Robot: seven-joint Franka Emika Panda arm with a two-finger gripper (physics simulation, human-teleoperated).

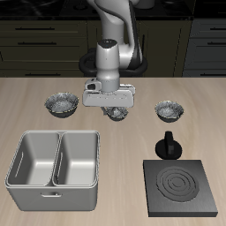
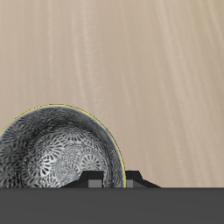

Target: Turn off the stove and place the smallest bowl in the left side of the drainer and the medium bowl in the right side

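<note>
The tool point(image 1: 109, 109) hung just above the worktop point(image 1: 26, 97) in the upper middle of the exterior frame, directly over a small metal bowl point(image 1: 115, 112) that its body partly hid. The wrist view showed a glittery bowl point(image 2: 59, 149) close beneath, its rim meeting the dark finger tips — whether those fingers were parted or clenched I cannot tell, since only their stubs showed. Two more bowls sat well apart at either side: one at upper left point(image 1: 61, 105), one at upper right point(image 1: 169, 110). Judged by width, the bowl under the tool looked narrowest, so likely the smallest bowl. The drainer point(image 1: 53, 183) lay down and to the left in the frame — its two compartments side by side, both vacant. The stove point(image 1: 181, 187) at lower right showed dark rings, its knob point(image 1: 169, 146) just behind it.
</note>
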